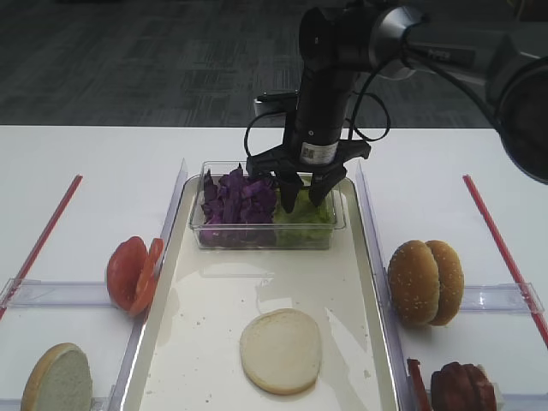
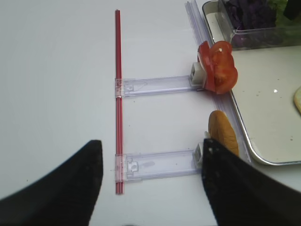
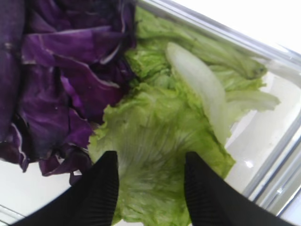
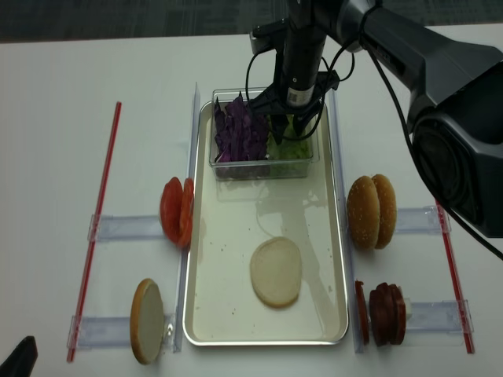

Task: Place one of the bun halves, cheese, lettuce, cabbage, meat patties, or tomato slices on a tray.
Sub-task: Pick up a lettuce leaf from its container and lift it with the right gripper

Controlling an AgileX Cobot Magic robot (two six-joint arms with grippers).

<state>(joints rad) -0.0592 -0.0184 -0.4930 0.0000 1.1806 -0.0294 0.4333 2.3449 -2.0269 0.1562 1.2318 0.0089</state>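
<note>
My right gripper (image 1: pixel 303 202) (image 3: pixel 150 157) reaches down into the clear tub (image 1: pixel 265 235) at the far end of the tray (image 1: pixel 223 308). Its fingers stand apart on either side of a crinkly lettuce (image 3: pixel 160 127) leaf, about half open. Purple cabbage (image 3: pixel 51 80) fills the tub's left half. One bun half (image 1: pixel 280 350) lies cut face up on the tray. My left gripper (image 2: pixel 151 143) hovers open and empty over the table left of the tray.
Tomato slices (image 1: pixel 133 274) and a bun half (image 1: pixel 58 378) stand in clear holders left of the tray. Two bun halves (image 1: pixel 425 281) and meat patties (image 1: pixel 462 387) stand in holders on the right. Red rods (image 1: pixel 43 235) (image 1: pixel 501 248) lie at both outer sides.
</note>
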